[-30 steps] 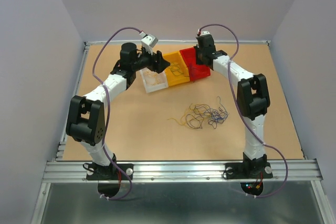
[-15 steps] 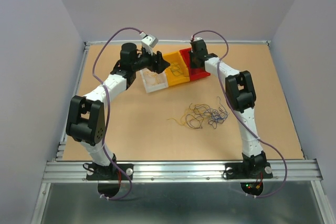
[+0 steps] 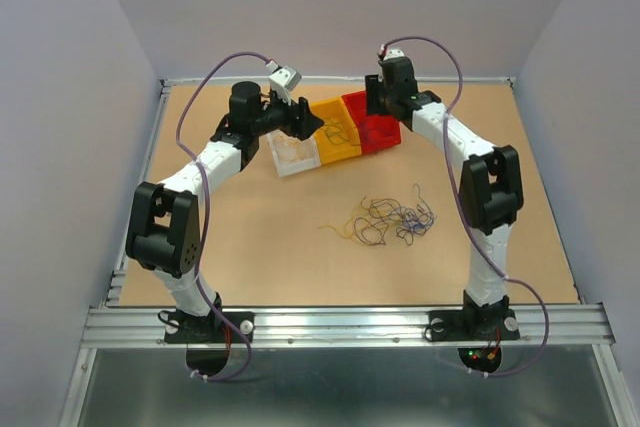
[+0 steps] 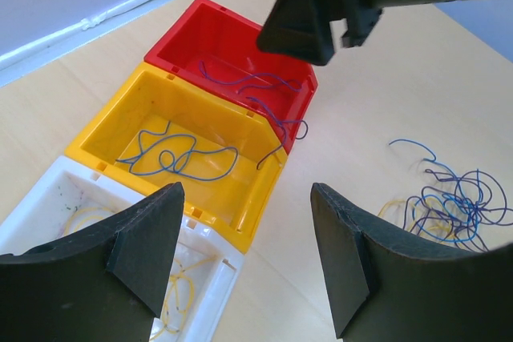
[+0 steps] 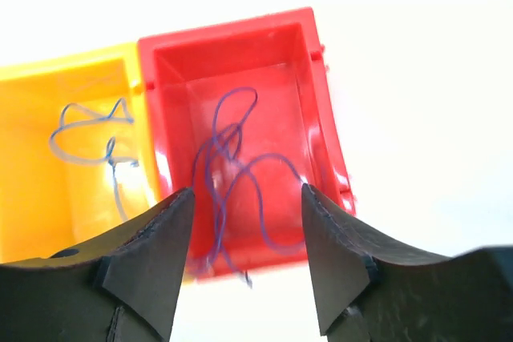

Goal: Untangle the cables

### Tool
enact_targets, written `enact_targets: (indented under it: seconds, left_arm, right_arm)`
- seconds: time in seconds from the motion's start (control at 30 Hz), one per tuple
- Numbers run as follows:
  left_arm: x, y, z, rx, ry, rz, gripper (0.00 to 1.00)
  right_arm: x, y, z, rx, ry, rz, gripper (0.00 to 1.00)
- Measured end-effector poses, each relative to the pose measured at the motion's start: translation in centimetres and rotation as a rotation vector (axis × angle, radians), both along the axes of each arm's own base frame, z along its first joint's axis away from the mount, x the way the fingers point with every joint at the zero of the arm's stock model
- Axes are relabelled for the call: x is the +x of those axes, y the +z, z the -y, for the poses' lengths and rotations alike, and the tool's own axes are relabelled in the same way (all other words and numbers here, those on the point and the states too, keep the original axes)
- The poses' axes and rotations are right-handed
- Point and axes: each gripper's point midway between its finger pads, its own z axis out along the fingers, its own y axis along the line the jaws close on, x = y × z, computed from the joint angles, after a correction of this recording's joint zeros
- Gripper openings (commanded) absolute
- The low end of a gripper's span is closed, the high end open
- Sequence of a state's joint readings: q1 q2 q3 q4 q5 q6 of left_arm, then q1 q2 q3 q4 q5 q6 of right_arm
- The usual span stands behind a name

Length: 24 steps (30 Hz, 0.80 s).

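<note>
Red bin (image 5: 232, 28) — right gripper (image 5: 248, 194) above it, jaws apart, empty.
Purple cable (image 5: 215, 162) lies inside the bin; left gripper (image 4: 244, 198), left of the bin, gapes wide — holding nothing.

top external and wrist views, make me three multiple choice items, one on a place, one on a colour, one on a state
1. The right gripper hangs over:
A the loose wire tangle
B the red plastic bin
C a white bin

2. The thin curly wire in the yellow plastic bin is:
A blue
B grey
C yellow

3. The left gripper is:
A shut on a wire
B shut on a bin rim
C open and empty

Answers:
1. B, its wrist view looks straight down into that bin.
2. A, the left wrist view shows blue loops on the yellow floor.
3. C, its jaws stand apart with nothing between them.
</note>
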State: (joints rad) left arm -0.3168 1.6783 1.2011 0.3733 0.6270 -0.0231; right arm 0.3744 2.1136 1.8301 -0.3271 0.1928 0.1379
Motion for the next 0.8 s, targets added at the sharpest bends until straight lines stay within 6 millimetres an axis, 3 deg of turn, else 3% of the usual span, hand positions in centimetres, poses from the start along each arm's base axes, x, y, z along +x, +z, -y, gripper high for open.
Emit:
enact_targets:
  seconds: [0.1,0.17,0.4,0.67,0.8]
  left_arm:
    - [0.0,0.0,0.0,0.000,0.000,0.000,0.76]
    - [0.0,0.0,0.0,0.000,0.000,0.000,0.76]
    - [0.0,0.0,0.0,0.000,-0.001,0.000,0.76]
    - [0.0,0.0,0.0,0.000,-0.001,0.000,0.76]
    - [0.0,0.0,0.0,0.000,-0.001,0.000,0.76]
  right_arm:
    - [-1.8,1.8,0.4,0.023,0.005,0.020,0.60]
    - [-3.2,1.6,0.5,0.043,0.022,0.017,0.60]
    - [-7.2,-3.5,-0.3,0.078,0.109,-0.105,0.61]
    - [-7.4,-3.8,-1.7,0.122,0.171,-0.104,0.62]
    - [-7.2,-5.2,-2.1,0.121,0.183,-0.121,0.63]
